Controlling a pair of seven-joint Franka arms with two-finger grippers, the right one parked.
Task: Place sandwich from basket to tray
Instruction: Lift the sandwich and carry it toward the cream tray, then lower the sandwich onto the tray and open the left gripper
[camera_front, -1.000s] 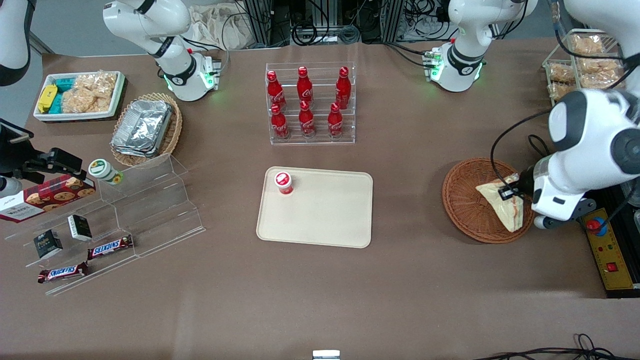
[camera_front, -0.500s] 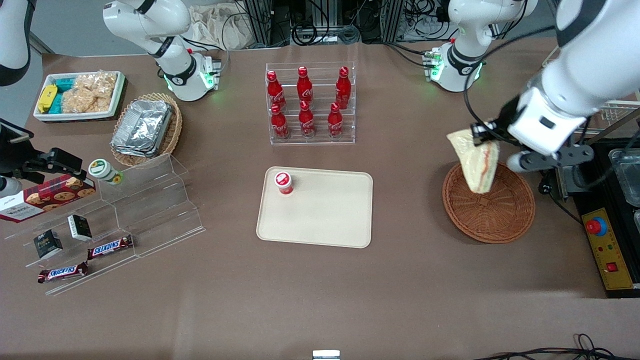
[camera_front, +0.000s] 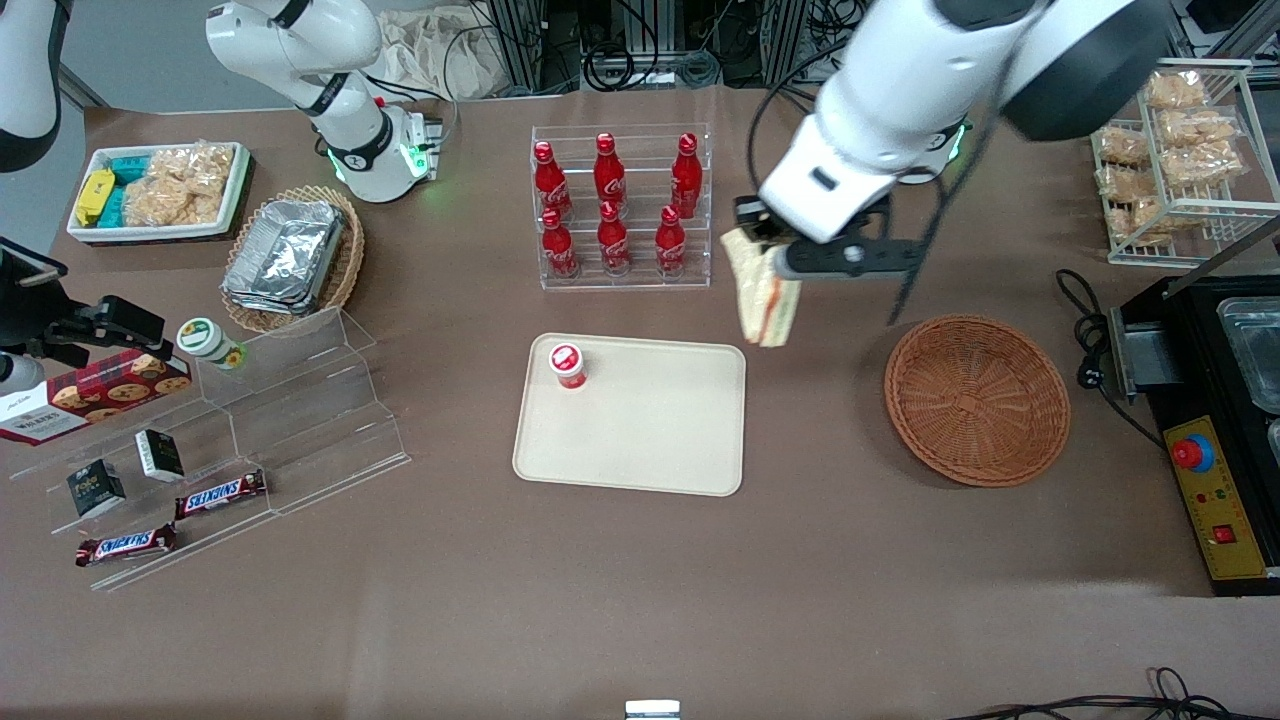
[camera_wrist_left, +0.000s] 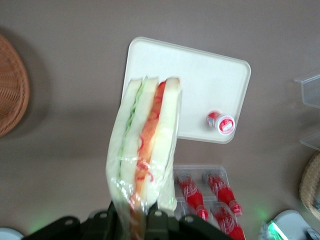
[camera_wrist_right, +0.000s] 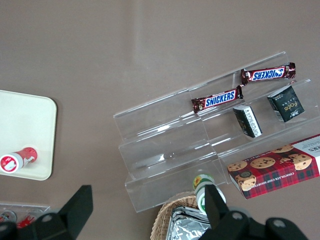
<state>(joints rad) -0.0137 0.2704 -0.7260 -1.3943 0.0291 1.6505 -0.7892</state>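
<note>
One arm does the work: the left arm reaches in from its end of the table, high above the cloth, wrist turned down, and its gripper (camera_front: 765, 238) hangs in the air between the bottle rack (camera_front: 622, 206) and the basket (camera_front: 977, 400). Fingers (camera_wrist_left: 156, 220) are pinched on the top of the sandwich (camera_front: 767, 291), one either side of the wrapped slices, and the wedge dangles below them, filling edge showing red and green in the wrist view (camera_wrist_left: 145, 160). It sits clear of the table, just off the tray's (camera_front: 650, 455) corner nearest the rack and the basket, not over the basket at all. One tray, and on it one small red-capped cup (camera_front: 567, 365), upright near the corner toward the parked arm's end and the rack. One round basket with nothing in it. Six red bottles stand in the rack, two rows of three.
</note>
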